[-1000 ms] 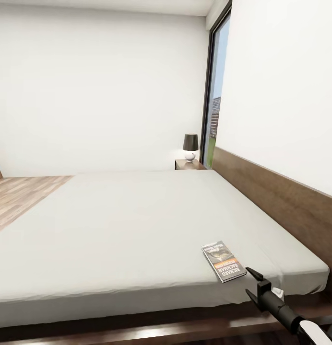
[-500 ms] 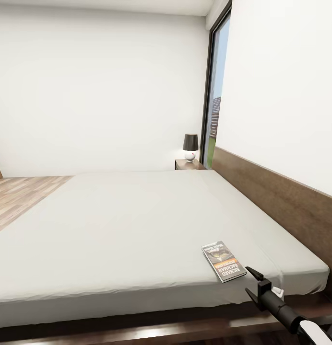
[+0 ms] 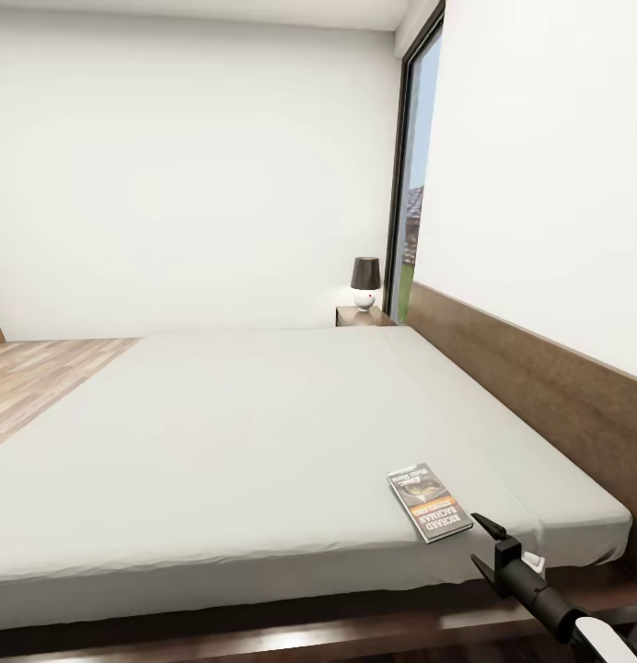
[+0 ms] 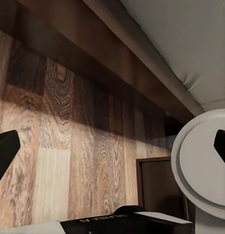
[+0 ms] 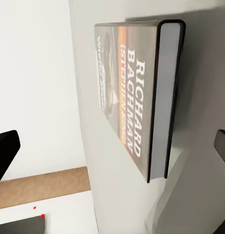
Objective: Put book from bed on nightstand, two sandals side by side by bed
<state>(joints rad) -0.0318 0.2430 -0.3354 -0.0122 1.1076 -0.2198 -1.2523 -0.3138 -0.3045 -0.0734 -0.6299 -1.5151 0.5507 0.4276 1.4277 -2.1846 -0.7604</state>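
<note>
Right gripper (image 3: 481,545) hovering lower right, fingers spread apart, just short of book (image 3: 430,501) lying on bed (image 3: 226,433), left gripper's (image 4: 112,151) fingers parted.

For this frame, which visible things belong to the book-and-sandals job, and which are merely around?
Job:
book, lying on the mattress
bed
far nightstand
right gripper, open near the book

Around:
lamp on that nightstand
window
wood floor

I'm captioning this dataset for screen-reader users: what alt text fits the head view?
A paperback book lies flat near the right front corner of a large grey-beige bed, with the robot's open right gripper just short of it, not touching. Beyond the bed, a dark nightstand holds a small lamp beside a tall window.
</note>
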